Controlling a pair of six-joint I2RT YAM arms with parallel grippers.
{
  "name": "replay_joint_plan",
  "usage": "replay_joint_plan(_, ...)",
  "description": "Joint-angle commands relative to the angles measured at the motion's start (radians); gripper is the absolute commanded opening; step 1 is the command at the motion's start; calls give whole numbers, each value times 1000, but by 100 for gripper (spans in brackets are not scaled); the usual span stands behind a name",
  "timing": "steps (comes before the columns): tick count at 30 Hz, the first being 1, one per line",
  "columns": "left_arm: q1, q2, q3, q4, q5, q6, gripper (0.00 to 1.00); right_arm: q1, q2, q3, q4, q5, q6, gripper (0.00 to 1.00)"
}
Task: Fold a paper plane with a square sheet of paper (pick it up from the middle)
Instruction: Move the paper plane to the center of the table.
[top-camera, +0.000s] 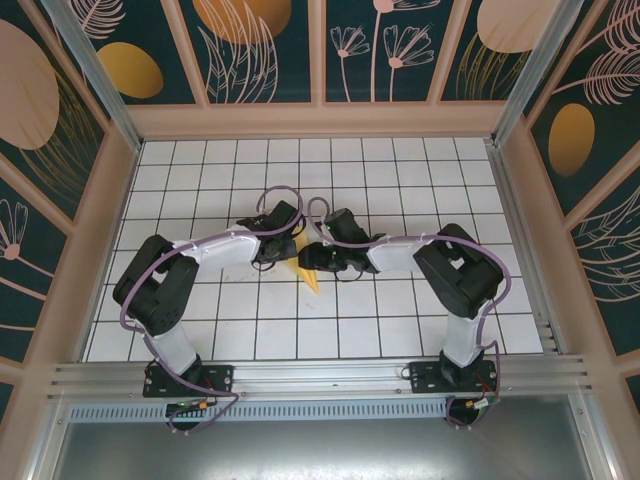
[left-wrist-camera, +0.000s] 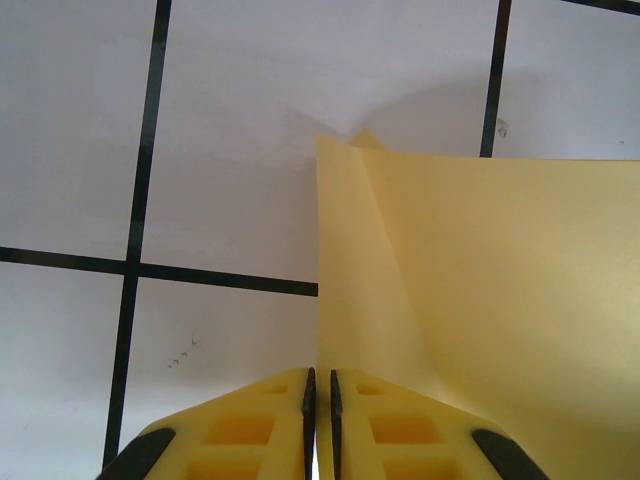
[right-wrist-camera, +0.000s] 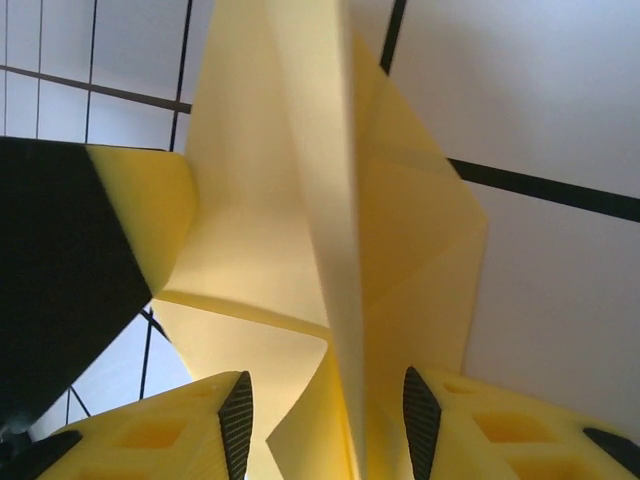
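The paper (top-camera: 311, 272) is sitting at the middle of the table (top-camera: 400, 180), pale yellow, creased into pointed layers with one ridge standing up. The left gripper (left-wrist-camera: 320, 400) is around its folded edge, jaws almost together. The right gripper (right-wrist-camera: 328, 400) is straddling the ridge, jaws apart.

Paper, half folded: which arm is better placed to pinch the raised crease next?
Right, probably. The right gripper stands open, straddling the raised crease of the paper, so it only needs to close. The left gripper is slightly open around the paper's edge, not clamped on it.
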Motion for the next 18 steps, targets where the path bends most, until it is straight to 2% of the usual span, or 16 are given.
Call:
replay_joint_plan(1, 7, -27, -4, 4, 9, 8, 17, 17, 23, 37, -44, 3, -35, 43)
replay_joint_plan(4, 7, -27, -5, 6, 8, 6, 17, 21, 39, 48, -69, 42, -43, 35)
replay_joint_plan(11, 8, -69, -15, 21, 17, 4, 17, 33, 64, 74, -91, 55, -54, 30)
replay_joint_plan(14, 7, -92, -22, 46, 41, 10, 19, 38, 59, 83, -105, 74, -58, 19)
replay_joint_plan(18, 8, -153, -36, 66, 35, 1, 21, 40, 14, 87, -143, 143, -63, 10)
